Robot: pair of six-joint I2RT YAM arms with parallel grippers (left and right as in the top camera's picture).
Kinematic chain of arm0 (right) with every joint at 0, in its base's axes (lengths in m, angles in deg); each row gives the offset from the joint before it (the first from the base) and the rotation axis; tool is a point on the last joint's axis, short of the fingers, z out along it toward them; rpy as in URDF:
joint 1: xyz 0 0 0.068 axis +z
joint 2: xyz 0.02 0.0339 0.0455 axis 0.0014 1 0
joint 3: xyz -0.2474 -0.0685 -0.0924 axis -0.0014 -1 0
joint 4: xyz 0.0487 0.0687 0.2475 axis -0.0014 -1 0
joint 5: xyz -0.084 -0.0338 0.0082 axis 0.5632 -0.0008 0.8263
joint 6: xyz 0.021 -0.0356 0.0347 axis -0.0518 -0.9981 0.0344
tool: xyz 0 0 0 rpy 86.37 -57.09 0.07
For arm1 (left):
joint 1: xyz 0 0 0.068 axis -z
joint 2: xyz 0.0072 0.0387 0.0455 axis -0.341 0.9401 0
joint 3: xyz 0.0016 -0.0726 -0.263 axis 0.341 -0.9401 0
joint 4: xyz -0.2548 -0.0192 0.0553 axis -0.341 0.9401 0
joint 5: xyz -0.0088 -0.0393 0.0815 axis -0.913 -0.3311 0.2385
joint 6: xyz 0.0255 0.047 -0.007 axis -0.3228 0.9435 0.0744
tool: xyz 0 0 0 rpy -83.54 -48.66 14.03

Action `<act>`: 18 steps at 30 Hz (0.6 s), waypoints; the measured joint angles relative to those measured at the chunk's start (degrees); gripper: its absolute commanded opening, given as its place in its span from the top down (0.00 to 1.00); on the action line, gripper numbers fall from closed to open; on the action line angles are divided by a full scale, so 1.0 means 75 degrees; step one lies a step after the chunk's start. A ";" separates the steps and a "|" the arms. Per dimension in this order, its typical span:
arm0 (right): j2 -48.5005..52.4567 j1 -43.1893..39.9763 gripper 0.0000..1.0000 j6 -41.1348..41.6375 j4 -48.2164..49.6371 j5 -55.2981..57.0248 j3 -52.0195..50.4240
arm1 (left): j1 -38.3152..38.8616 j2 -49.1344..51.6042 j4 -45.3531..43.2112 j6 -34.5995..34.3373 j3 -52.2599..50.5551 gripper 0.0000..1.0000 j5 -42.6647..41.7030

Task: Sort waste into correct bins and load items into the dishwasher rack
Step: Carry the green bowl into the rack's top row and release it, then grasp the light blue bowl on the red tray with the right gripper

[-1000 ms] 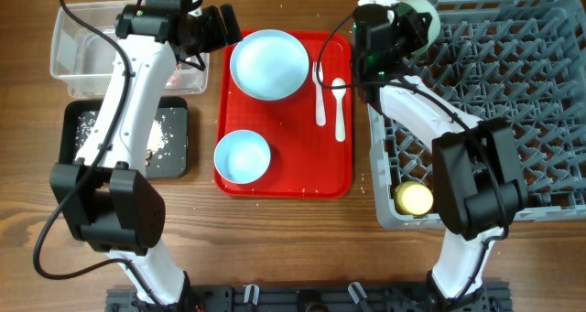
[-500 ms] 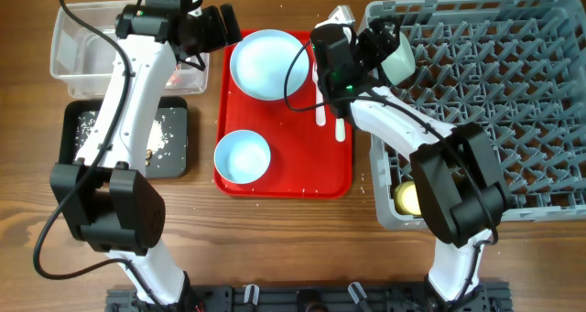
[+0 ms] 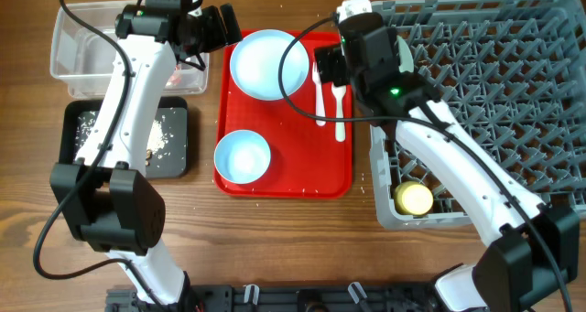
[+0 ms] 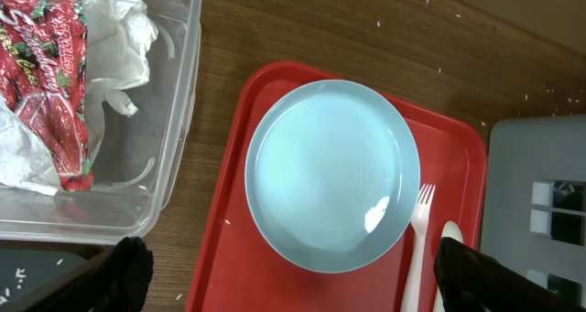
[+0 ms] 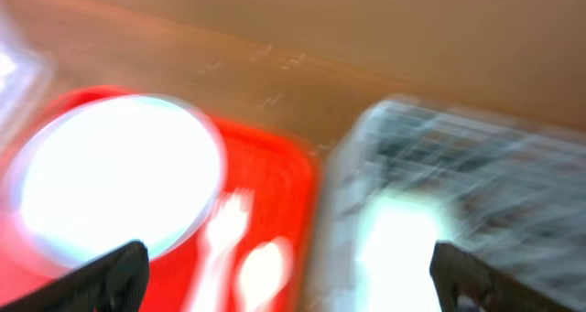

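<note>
Fork (image 3: 319, 94) and spoon (image 3: 340, 106) lie side by side on the red tray's (image 3: 284, 179) right strip, long axes running from far edge to near edge of the surface. Right claw (image 3: 328, 67), apart and empty, hovers over their far ends. Left claw (image 3: 224, 24), also apart, sits farther off.

Left fingers (image 4: 128, 268) spread wide, right fingers (image 5: 114, 274) spread wide, both empty
</note>
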 measured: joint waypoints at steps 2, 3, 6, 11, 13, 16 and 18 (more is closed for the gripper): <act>0.0038 0.0017 0.00 0.1463 -0.0181 -0.1311 -0.0111 | 0.0003 0.0000 0.0000 0.0000 0.0000 0.00 0.0000; 0.0085 0.0073 0.03 0.2302 -0.0166 -0.1888 -0.0291 | 0.0000 0.0000 0.0000 0.0000 0.0000 0.00 0.0000; 0.0577 0.0565 0.16 0.3783 0.0204 -0.2760 -0.0895 | 0.0003 0.0000 0.0000 0.0000 0.0000 0.00 0.0000; 0.1865 0.1542 0.33 0.4817 0.0420 -0.3812 -0.1075 | 0.0000 0.0000 0.0000 0.0000 0.0000 0.00 0.0000; 0.2215 0.1649 0.43 0.4992 0.0399 -0.4156 -0.1072 | 0.0003 0.0000 0.0000 0.0000 0.0000 0.00 0.0000; 0.2416 0.1562 0.60 0.5129 0.0388 -0.4357 -0.1070 | 0.0000 0.0000 0.0000 0.0000 0.0000 0.00 0.0000; 0.2436 0.1518 0.79 0.5199 0.0358 -0.4430 -0.1070 | 0.0000 0.0000 0.0000 0.0000 0.0000 0.00 0.0000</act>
